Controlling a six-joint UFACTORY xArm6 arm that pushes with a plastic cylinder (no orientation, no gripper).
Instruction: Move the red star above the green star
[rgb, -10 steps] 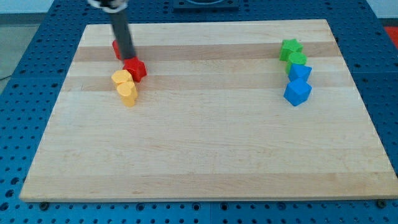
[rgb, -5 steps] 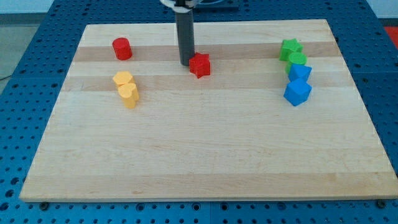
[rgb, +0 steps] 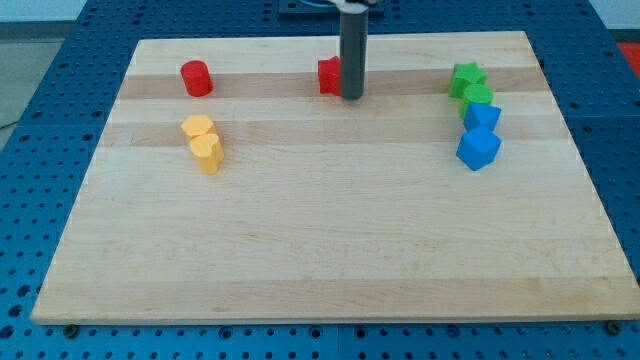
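Observation:
The red star (rgb: 330, 76) lies near the view's top centre of the wooden board, partly hidden behind the rod. My tip (rgb: 352, 97) rests on the board just right of and slightly below it, touching or nearly touching it. The green star (rgb: 466, 77) sits at the view's upper right, far to the right of the red star and at about the same height.
A green block (rgb: 479, 97), a blue triangular block (rgb: 482, 118) and a blue cube (rgb: 478, 148) run in a column below the green star. A red cylinder (rgb: 196, 78) sits at upper left. Two yellow blocks (rgb: 198, 128) (rgb: 206, 151) lie below it.
The red star moved from beside the yellow blocks to the right, then up toward the top edge. My tip went from its left side to its right side.

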